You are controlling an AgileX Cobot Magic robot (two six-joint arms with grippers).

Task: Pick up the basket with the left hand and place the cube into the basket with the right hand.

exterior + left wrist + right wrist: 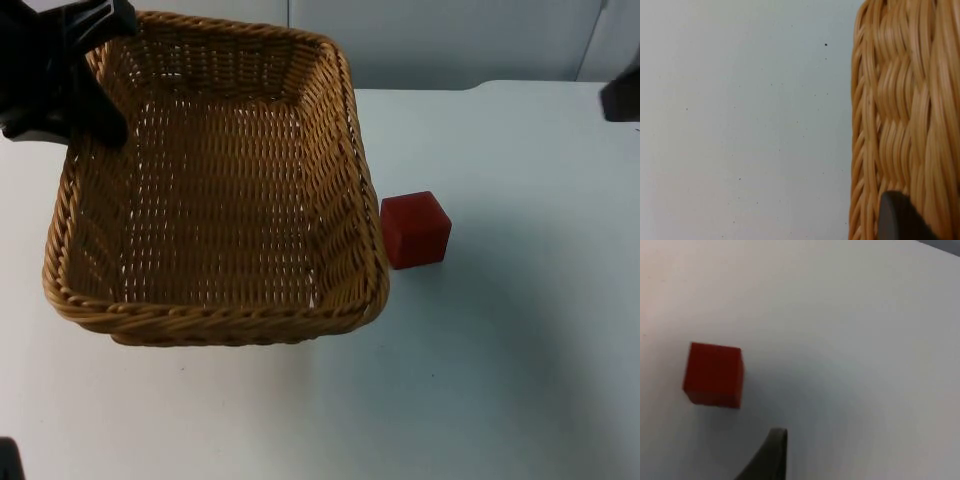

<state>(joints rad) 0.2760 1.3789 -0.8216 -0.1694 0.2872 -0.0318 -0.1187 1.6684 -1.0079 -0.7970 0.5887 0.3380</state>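
Note:
A woven wicker basket takes up the left half of the top view, with nothing inside it. My left gripper is shut on its far left rim, and the basket looks raised off the white table, casting a shadow beneath. In the left wrist view the basket's wall stands close behind a black fingertip. A red cube sits on the table just right of the basket's right wall. My right arm waits at the far right edge. Its gripper hangs above the table, some way from the cube.
The white table stretches open to the right of and in front of the cube. The grey partition wall closes off the far side behind the basket.

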